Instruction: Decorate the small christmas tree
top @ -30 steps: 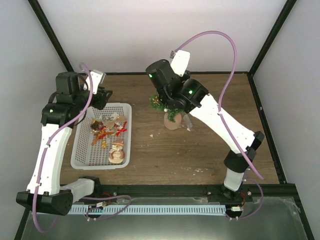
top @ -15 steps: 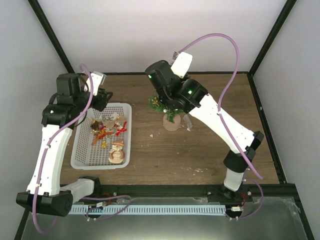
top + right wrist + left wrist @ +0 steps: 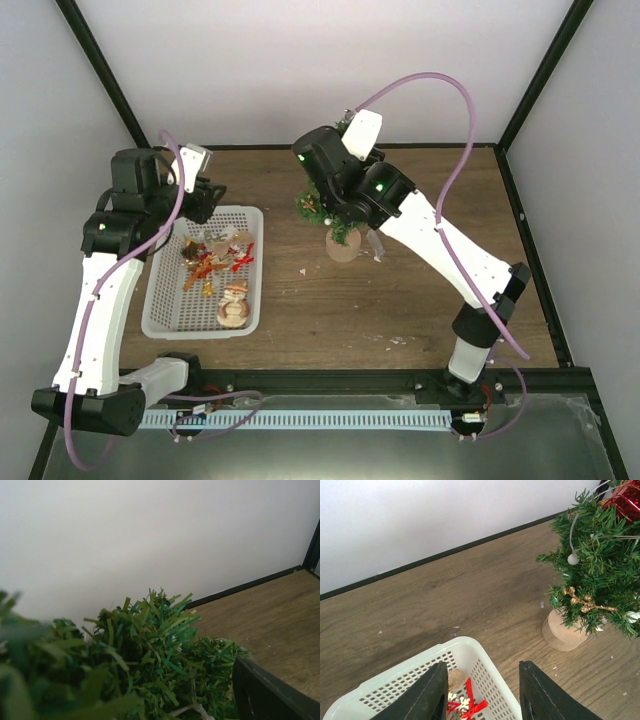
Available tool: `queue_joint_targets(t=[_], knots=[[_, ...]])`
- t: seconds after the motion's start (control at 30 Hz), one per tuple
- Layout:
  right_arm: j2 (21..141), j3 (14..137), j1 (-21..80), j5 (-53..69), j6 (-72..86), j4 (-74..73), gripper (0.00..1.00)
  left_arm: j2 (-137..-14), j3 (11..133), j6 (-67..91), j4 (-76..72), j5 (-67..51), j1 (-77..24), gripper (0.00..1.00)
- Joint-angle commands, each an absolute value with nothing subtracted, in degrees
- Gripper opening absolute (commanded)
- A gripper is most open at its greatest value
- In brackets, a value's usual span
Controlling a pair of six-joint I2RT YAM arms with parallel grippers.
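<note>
My left gripper hangs above the far end of the white basket. Its 2 fingers stand apart and hold nothing. In the basket lie a snowman figure and some red bows, mixed with other small pieces that I cannot name.

The small christmas tree stands upright on the wooden table, to the right of the basket and apart from it, on its round wooden base. On its branches I see a red ornament near the top, a white bead on a thin string, and a gold berry sprig lower down.

My right gripper is directly over the tree, with the green bristles filling the lower left of its view. Only 1 dark finger shows, at the lower right, and the branches cover the other one. This gripper is apart, but I cannot tell if it is moving.
</note>
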State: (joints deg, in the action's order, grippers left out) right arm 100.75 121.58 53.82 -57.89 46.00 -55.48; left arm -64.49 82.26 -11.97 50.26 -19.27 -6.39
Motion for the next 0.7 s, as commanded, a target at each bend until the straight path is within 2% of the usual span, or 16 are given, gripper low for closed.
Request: queue_joint_targets(t=[0.0, 0.1, 0.4, 0.67], knots=[[97.16, 119.49, 53.70, -57.16, 44.62, -52.27, 0.84, -63.46, 81.30, -11.86, 50.45, -20.47, -6.11, 0.40], [95.72, 117.47, 53.70, -55.69, 43.54, -51.00, 0.99, -63.33, 81.34, -11.87, 50.59, -21.00, -6.07, 0.41], [84.69, 103.33, 53.70, -47.94, 34.06, -38.31, 1.00, -62.94, 81.18, -12.72, 51.27, -22.38, -6.04, 0.45], [71.99, 87.42, 53.69, -30.40, 20.64, -29.25, 1.00, -62.82, 82.27, -14.44, 53.29, -26.12, -6.02, 0.56]])
